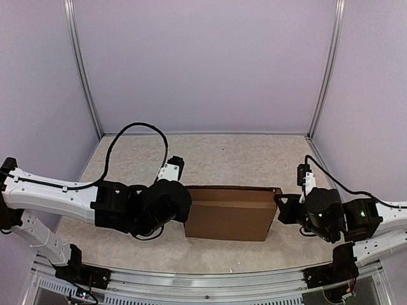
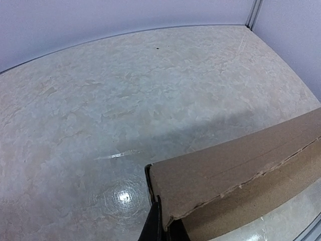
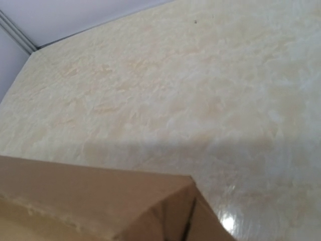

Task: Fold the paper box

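Cardboard like this is probably handling light and stiff, bending only along its scores. The paper box (image 1: 226, 213) is held up near-centre over the table (image 1: 216, 159). The left gripper (image 1: 183, 211) and right gripper (image 1: 278, 206), both pressed together, are touching its left and right ends, which are sensible holds.

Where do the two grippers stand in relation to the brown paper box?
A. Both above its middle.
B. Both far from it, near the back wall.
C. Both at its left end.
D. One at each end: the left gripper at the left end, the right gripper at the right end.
D: in the top view the left gripper is at the left end of the paper box, and the right gripper is at its right end.
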`<state>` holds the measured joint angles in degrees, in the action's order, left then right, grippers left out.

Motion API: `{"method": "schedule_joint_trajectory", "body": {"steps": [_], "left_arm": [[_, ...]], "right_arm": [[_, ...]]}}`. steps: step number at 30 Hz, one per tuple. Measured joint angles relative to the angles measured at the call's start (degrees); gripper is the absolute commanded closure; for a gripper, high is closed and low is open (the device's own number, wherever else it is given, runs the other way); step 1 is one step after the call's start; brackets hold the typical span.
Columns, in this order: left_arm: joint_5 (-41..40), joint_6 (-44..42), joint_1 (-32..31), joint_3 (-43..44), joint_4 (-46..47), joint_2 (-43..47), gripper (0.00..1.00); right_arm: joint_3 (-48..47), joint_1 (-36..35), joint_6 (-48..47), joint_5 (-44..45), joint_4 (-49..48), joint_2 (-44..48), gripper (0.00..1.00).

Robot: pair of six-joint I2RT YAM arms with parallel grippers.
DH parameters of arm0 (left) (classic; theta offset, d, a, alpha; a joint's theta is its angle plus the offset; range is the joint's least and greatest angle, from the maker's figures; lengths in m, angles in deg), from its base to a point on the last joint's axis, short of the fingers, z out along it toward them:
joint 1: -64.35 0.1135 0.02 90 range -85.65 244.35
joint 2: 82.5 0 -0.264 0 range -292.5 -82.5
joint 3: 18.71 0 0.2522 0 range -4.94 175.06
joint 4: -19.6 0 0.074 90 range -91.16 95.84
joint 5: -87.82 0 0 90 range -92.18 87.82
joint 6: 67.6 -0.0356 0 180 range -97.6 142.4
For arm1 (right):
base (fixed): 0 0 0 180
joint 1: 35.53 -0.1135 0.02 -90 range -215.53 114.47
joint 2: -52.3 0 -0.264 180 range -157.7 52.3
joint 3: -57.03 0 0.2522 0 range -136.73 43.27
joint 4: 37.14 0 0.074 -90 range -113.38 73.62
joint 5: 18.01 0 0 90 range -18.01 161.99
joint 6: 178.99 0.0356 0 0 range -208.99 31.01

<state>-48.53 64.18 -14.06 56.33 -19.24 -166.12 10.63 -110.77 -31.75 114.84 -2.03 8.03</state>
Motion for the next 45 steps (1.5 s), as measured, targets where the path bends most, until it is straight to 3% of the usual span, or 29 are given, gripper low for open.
{"method": "schedule_joint_trajectory", "body": {"steps": [10,18,23,30,36,41,45], "left_arm": [[1.4,-0.1,3.5,-4.1,4.5,2.8,0.98],[4.7,-1.1,4.2,-5.0,5.0,3.8,0.63],[9.7,-3.0,5.2,-5.5,3.7,6.4,0.47],[17.9,-7.0,9.8,-7.3,-2.5,13.9,0.4],[25.3,-10.4,14.2,-7.3,-3.7,22.5,0.43],[31.7,-12.8,17.7,-5.3,-2.3,24.3,0.74],[36.1,-15.0,20.9,-1.9,0.5,21.1,0.86]], "right_arm": [[2.2,0.0,-10.2,6.5,-14.0,-8.3,1.0],[1.7,0.0,-13.5,8.8,-17.4,-12.1,1.0],[1.2,0.2,-14.7,8.2,-18.4,-13.2,1.0],[0.7,2.3,-16.5,5.7,-20.4,-14.5,1.0],[0.6,3.7,-18.4,3.5,-21.6,-14.7,1.0],[0.6,4.3,-20.1,2.0,-22.3,-14.6,1.0],[0.7,4.4,-21.5,0.8,-23.0,-14.6,1.0]]}}
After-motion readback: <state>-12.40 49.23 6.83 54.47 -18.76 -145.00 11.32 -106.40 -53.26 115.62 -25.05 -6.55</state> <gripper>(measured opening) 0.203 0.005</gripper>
